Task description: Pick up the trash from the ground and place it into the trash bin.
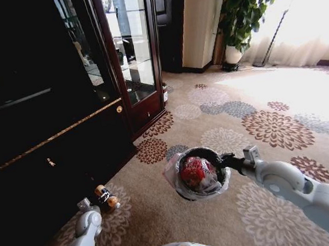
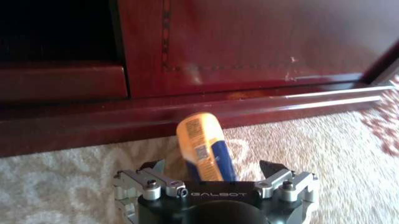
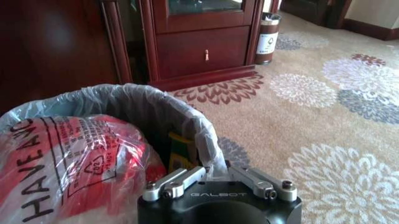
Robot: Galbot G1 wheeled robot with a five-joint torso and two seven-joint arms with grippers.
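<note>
A yellow and blue piece of trash (image 2: 203,144) with an orange top (image 1: 102,192) lies on the carpet against the dark cabinet's base. My left gripper (image 2: 215,169) is open with one finger on each side of it, low at the cabinet's foot (image 1: 100,202). My right gripper (image 1: 229,163) is shut on the rim of the trash bin (image 1: 212,153), a small dark round bin with a translucent liner (image 3: 124,100), and holds it above the carpet. Inside the bin sits a red-and-white plastic bag (image 3: 68,158) (image 1: 196,172) with a yellow-green piece (image 3: 177,151) beside it.
The dark wooden cabinet (image 1: 38,133) runs along my left, with a glass-door cabinet (image 1: 132,42) beyond it. A small cylindrical can (image 3: 269,31) stands by that cabinet's corner. A potted plant (image 1: 246,3) stands far back. Flower-patterned carpet (image 1: 274,127) spreads to the right.
</note>
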